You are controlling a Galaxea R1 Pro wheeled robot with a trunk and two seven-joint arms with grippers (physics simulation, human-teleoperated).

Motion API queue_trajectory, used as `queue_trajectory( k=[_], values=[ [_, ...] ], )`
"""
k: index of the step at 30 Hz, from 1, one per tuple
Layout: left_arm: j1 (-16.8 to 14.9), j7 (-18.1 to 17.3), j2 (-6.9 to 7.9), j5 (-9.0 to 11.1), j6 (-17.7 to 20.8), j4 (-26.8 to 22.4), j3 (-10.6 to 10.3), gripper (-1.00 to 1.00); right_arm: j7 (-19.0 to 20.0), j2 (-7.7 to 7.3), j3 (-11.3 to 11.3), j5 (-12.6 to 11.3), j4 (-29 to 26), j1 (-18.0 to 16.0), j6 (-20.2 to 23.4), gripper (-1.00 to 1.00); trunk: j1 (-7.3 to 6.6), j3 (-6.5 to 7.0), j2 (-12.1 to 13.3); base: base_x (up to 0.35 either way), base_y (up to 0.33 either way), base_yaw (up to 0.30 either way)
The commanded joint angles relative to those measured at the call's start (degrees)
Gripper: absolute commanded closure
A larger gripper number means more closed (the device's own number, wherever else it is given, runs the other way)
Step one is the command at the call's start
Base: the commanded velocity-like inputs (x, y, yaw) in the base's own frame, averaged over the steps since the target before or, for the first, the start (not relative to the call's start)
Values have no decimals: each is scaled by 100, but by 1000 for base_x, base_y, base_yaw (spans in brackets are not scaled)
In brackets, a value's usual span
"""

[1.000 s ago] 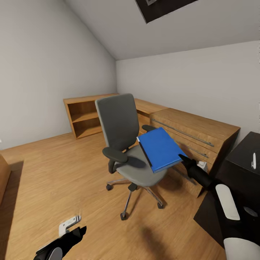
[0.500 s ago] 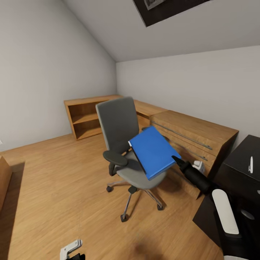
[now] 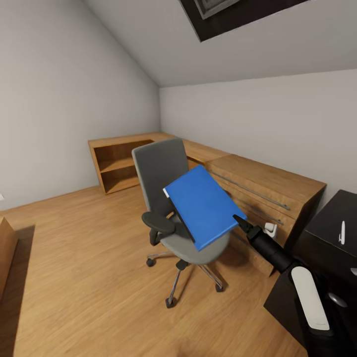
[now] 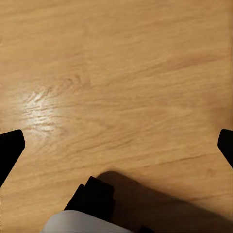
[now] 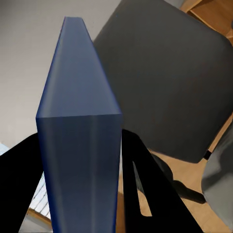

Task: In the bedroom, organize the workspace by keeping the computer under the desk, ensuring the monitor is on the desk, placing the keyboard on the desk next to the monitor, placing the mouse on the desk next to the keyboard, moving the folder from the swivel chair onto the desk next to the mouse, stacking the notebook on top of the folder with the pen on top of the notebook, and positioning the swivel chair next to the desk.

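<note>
Right gripper [image 3: 238, 219] pinches the blue folder [image 3: 202, 206] at one corner; in the right wrist view the two black fingers [image 5: 145, 189] sit either side of the folder's [image 5: 80, 145] thick spine edge, pressed against it. Folder is held in the air, tilted, above the seat of the swivel chair [image 3: 166, 198], clear of the cushion. Left gripper [image 4: 116, 145] hangs over bare wooden floor [image 4: 121, 73], fingertips wide apart, nothing between them.

Step in hand, as I judge it: carry the folder across to the desk [image 3: 327, 233], whose oak top shows behind the chair. A pen [image 3: 341, 231] lies on the black cabinet at the robot's right. Mouse and keyboard cannot be made out here, so the exact set-down spot is unknown.

To do it well:
- Corner grip on a broad flat thing gives it leverage to swing or slip; move slowly, keep it level if possible.
- Clear the chair's armrest [image 3: 158, 221] and the oak chest of drawers [image 3: 263, 193] on the way.
- Lower flat onto the top, then release.

Materials and shapes: folder smooth, rigid, saturated blue, rectangular, book-thick. Chair has matte grey seat and back, black arms, chrome star base on casters; it could roll if nudged. Desk top oak wood. Chest and low shelf unit [image 3: 116, 163] warm oak; floor plank wood with slight sheen.
</note>
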Motion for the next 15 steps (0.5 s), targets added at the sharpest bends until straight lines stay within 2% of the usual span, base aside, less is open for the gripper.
queue_trajectory(
  k=[1,12,15],
  values=[
    [-2,44,3,39,-21,33,-25,-100,34,1,-9,-18,22,-1,43,100,-23,13,39,0,0,0],
    [-2,44,-27,33,-99,120,-33,-100,87,-7,-31,-12,98,4,54,100,-265,211,480,0,0,0],
    [-2,44,-27,34,-122,276,-30,-100,84,-8,-35,-11,98,4,60,100,-331,264,601,0,0,0]
  ],
)
